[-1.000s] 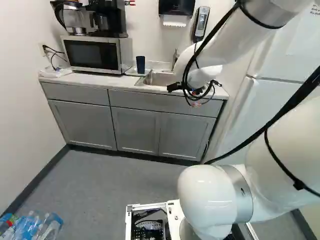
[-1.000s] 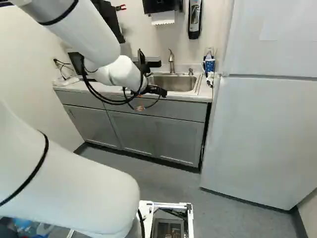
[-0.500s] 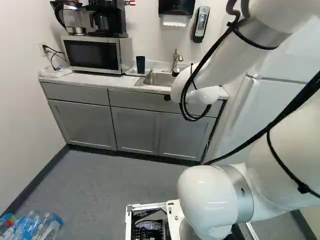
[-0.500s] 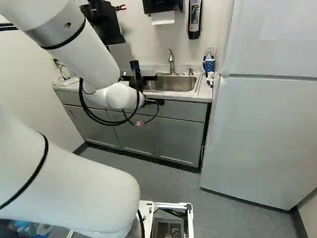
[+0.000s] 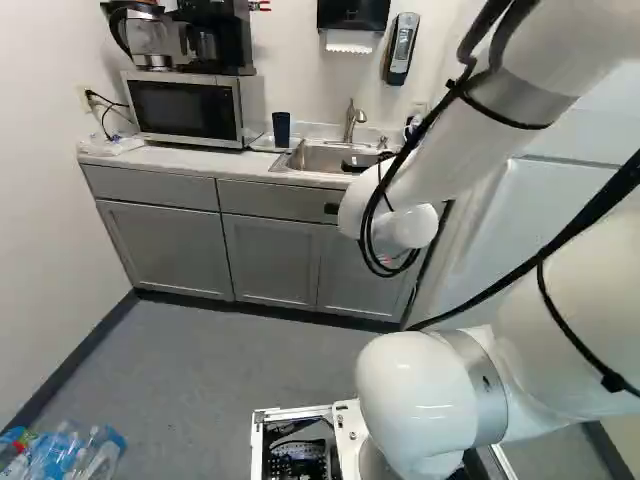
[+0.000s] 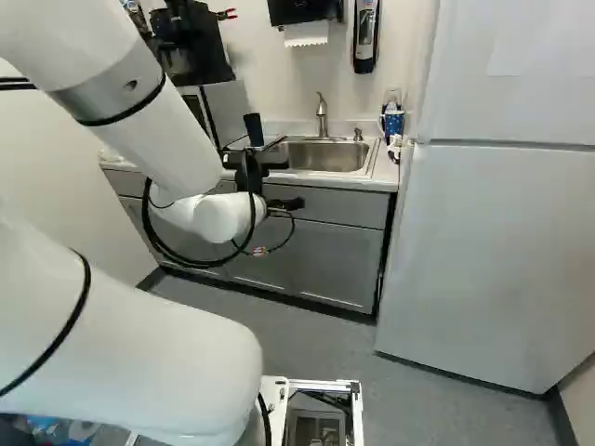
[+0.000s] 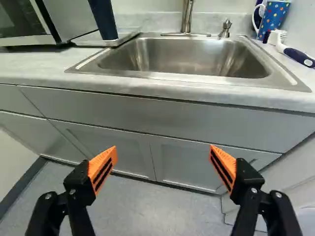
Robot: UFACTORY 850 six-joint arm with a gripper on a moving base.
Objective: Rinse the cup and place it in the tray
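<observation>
Blue cup (image 7: 104, 20) upright in the tray (image 7: 118, 42), left of the sink (image 7: 197, 56), as a gripper (image 6: 286, 203) faces the counter (image 7: 39, 64) with its jaws wide apart.
The tray sits between the microwave (image 5: 185, 108) and the sink, its right edge at the basin's rim; the cup is the thing seen in it, though what is inside the cup cannot be told. Right of the basin is a dotted mug (image 7: 275, 18), its contents unclear, with a white-headed brush (image 7: 298, 55) just in front. The cup is beyond and to the left of the orange-padded fingers (image 7: 103, 168), well apart from both. The faucet (image 7: 187, 17) rises behind the basin.
</observation>
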